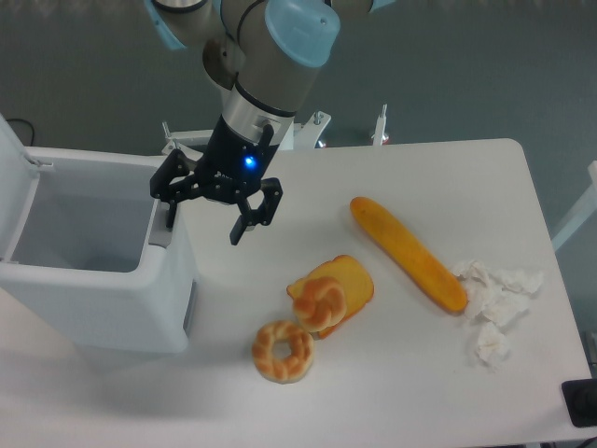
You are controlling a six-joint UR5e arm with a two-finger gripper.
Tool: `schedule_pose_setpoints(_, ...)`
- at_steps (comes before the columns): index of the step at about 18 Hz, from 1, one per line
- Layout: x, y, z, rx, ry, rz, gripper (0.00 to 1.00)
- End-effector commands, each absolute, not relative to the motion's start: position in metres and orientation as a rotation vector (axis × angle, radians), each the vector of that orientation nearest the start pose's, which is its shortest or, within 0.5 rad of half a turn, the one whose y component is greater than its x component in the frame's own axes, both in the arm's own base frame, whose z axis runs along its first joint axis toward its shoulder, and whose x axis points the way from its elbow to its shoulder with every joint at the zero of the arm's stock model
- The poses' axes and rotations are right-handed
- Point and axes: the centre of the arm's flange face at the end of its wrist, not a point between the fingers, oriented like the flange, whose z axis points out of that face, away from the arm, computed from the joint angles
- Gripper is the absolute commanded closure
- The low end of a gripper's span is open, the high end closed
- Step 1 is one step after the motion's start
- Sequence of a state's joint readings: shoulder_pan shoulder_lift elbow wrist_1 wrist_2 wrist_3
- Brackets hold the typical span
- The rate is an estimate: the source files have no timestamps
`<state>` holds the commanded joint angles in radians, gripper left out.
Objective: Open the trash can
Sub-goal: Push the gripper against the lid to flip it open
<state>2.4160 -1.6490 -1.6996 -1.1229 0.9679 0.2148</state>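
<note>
We see the pincer hanging over the left part of the white table, its two black fingers spread wide apart with nothing between them. One finger comes down at the right-hand rim of the trash can, right at the grey push-button tab; whether it presses the tab or only sits just above it we cannot tell. The other finger hangs over bare table beside the can. A blue light glows on the wrist above the fingers.

The trash can stands directly to the left of the pincer — a large white box with rounded corners, taking up the left side of the view. Its lid is swung up on the far left edge, standing nearly upright, and we look down into the pale hollow interior.

To the right of the pincer and a little nearer the camera lies a slice of toast with a knotted pretzel roll resting against it. Below those sits a bagel, close to the roll. Further right a long baguette lies slantwise, and past its lower end — well apart from the pincer — some crumpled white paper tissue is scattered.
</note>
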Motion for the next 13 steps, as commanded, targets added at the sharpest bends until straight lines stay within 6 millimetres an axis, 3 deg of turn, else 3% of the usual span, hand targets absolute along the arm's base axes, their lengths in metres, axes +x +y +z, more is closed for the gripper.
schedule_pose_setpoints(5, -0.275, 0.497, 0.458, -2.479, -0.697, -0.516, 0.0)
schedule_pose_setpoints(9, -0.282, 0.502, 0.479, -2.456, -0.671, -0.479, 0.0)
schedule_pose_setpoints(13, -0.302, 0.499, 0.505, -2.424, -0.631, -0.398, 0.0)
